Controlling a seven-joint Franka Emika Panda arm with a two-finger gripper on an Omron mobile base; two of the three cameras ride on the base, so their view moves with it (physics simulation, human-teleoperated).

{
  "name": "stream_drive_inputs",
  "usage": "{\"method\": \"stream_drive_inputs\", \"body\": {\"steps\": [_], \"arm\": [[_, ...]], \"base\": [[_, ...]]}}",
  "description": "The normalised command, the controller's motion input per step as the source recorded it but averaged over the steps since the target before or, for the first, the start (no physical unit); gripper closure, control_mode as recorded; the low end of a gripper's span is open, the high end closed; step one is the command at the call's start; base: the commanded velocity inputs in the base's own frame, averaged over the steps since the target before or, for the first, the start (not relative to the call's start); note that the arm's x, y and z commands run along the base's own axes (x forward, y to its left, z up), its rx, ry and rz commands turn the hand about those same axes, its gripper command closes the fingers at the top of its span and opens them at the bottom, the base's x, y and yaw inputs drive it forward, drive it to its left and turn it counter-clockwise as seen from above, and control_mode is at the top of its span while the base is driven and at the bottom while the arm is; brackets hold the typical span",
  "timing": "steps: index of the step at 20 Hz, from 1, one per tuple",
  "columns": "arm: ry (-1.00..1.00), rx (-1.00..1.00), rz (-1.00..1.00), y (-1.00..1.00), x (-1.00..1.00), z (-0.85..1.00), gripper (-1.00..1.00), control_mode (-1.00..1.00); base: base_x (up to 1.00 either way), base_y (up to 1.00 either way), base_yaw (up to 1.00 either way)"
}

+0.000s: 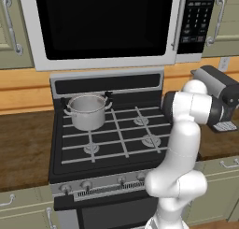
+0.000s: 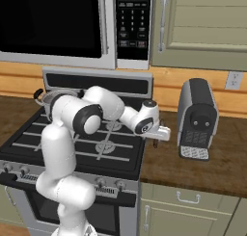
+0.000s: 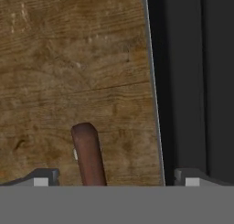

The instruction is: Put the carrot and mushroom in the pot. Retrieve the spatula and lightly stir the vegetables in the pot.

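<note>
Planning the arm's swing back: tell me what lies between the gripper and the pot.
In the left base view, bare stove grates and burners separate the pot from the arm. In the right base view, the gripper hovers over the wooden counter beside the stove.

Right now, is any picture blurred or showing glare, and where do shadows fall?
Left base view: the pot shows a soft sheen, no harsh glare. Right base view: the coffee machine casts little shadow on the counter. Hand view: the wood grain looks smeared; the brown handle lies between the open gripper tips.
</note>
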Motion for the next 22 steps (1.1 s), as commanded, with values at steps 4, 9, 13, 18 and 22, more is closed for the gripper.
{"method": "stream_drive_inputs", "body": {"steps": [4,9,13,18,22], "arm": [[0.0,-0.01,0.04,-0.32,0.13,-0.31,-1.0,-1.0],[0.0,-0.02,0.05,-0.31,-0.02,-0.37,-1.0,-1.0],[0.0,-0.01,0.1,-0.04,-0.21,-0.48,-1.0,-1.0],[0.0,-0.02,0.09,-0.24,-0.43,-0.54,-1.0,-1.0],[-0.05,0.0,0.11,-0.06,-1.0,-0.35,-1.0,-1.0]], "base": [[0.0,0.0,0.0],[0.0,0.0,0.0],[0.0,0.0,0.0],[0.0,0.0,0.0],[0.0,0.0,0.0]]}}
